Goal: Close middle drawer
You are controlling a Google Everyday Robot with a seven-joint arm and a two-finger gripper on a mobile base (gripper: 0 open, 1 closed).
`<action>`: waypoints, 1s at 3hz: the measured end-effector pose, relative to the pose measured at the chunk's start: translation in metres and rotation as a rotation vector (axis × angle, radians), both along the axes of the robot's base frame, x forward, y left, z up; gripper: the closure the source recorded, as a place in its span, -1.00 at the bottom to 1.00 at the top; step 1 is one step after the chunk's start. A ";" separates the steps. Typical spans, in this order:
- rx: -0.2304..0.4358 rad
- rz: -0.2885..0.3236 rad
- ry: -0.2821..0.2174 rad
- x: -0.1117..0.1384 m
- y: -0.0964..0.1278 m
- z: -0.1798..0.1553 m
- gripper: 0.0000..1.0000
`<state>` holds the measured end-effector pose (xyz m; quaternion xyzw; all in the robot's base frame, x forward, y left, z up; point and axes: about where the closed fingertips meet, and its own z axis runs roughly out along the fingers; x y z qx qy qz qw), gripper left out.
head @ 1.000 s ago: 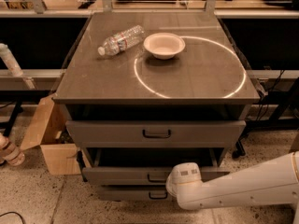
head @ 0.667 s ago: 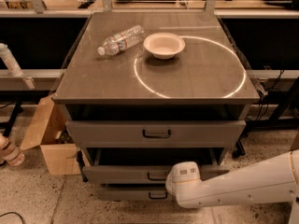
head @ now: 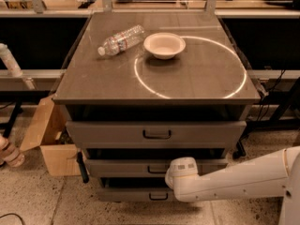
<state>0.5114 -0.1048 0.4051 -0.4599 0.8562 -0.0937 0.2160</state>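
The grey cabinet has three drawers. The middle drawer (head: 117, 168) stands pulled out a little, with a dark gap above its low front panel and a small dark handle (head: 157, 169). My gripper (head: 177, 171) is at the end of the white arm that comes in from the lower right. It sits right at the middle drawer's front, just right of the handle, and its rounded white wrist covers the tip.
The top drawer (head: 156, 134) and bottom drawer (head: 136, 194) also stick out slightly. A plastic bottle (head: 121, 40) and a white bowl (head: 164, 45) lie on the cabinet top. An open cardboard box (head: 47, 137) stands on the floor at the left.
The arm's end has edged slightly left and in against the middle drawer's front. The middle drawer has moved partly shut. Nothing else has moved.
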 end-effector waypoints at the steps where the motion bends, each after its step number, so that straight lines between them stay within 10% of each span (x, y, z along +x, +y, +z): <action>1: -0.016 -0.008 -0.037 0.025 0.002 0.004 1.00; 3: -0.016 -0.008 -0.037 0.025 0.002 0.004 0.49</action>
